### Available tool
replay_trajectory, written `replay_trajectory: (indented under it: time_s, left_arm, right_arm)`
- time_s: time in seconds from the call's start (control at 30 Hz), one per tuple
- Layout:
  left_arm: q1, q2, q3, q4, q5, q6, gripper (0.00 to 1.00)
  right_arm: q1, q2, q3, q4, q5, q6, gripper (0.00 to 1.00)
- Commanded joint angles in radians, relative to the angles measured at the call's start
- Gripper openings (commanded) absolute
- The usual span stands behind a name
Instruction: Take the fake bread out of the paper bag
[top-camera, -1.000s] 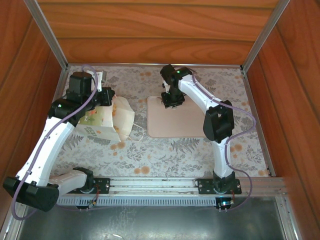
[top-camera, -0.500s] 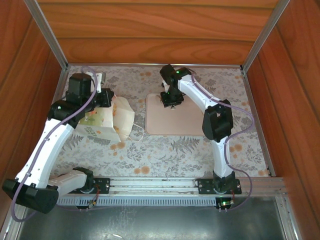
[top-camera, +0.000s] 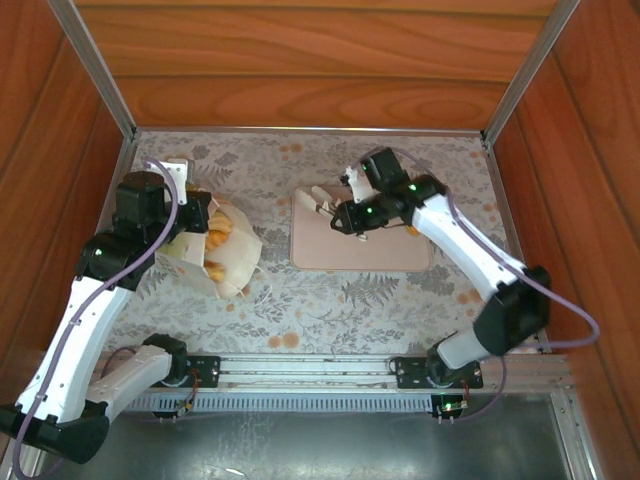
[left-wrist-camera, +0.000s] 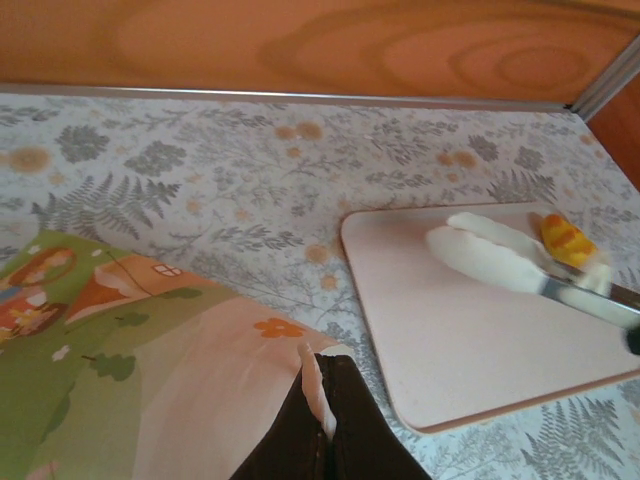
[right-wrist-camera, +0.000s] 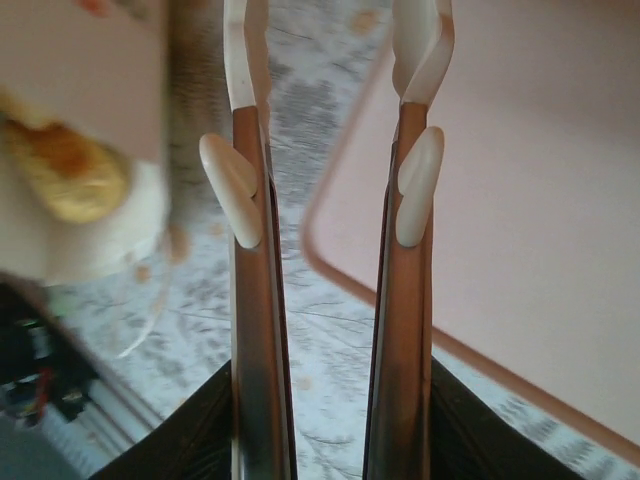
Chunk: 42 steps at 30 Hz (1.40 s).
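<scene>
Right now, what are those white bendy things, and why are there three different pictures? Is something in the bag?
Those are a robot's left arm and right arm. Each ends in a two-finger pincher called a gripper. One picture looks down from above. The other two come from small cameras on the wrists, so you see the fingers up close. On the flowery table are a paper bag and a flat pink tray. The left gripper is pinched shut on the bag's edge. Inside the open bag you can see golden toy bread. One small yellow-orange piece lies on the tray. The right gripper is open and empty, over the tray's edge nearest the bag.
</scene>
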Motion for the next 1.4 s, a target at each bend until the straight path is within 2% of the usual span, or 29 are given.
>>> replay_trajectory:
  time_s: [0.0,0.13,0.23,0.43,0.57,0.63,0.73,0.9,1.13,1.37]
  left_arm:
    - [0.004,-0.009,0.000,0.021,-0.072,-0.002,0.00]
    - [0.005,-0.005,-0.003,0.021,-0.102,-0.005,0.00]
    - [0.004,-0.003,0.001,0.022,-0.114,-0.005,0.00]
    - [0.005,0.004,0.014,0.022,-0.118,-0.001,0.00]
    - [0.004,0.003,0.033,0.024,-0.110,-0.011,0.00]
    - [0.005,0.003,0.040,0.023,-0.102,-0.006,0.00]
    - [0.005,0.002,0.044,0.025,-0.093,-0.006,0.00]
    - [0.004,0.017,0.056,0.027,-0.065,-0.008,0.00]
    - [0.005,0.027,0.060,0.032,-0.046,-0.008,0.00]
    - [0.004,0.031,0.068,0.032,-0.037,0.000,0.00]
  right_arm:
    - [0.031,-0.103,-0.133,0.165,-0.139,0.043,0.42]
    - [0.060,-0.224,-0.236,0.220,-0.217,0.034,0.42]
    - [0.114,-0.258,-0.250,0.225,-0.273,0.008,0.42]
    - [0.264,-0.188,-0.214,0.214,-0.288,-0.089,0.42]
    - [0.359,-0.094,-0.177,0.192,-0.103,-0.208,0.43]
    - [0.389,-0.058,-0.179,0.211,0.039,-0.265,0.43]
    - [0.395,0.016,-0.116,0.161,0.112,-0.359,0.42]
    - [0.420,0.133,0.006,0.105,0.162,-0.447,0.42]
    - [0.469,0.204,0.049,0.143,0.126,-0.501,0.44]
    - [0.510,0.308,0.102,0.117,0.154,-0.546,0.47]
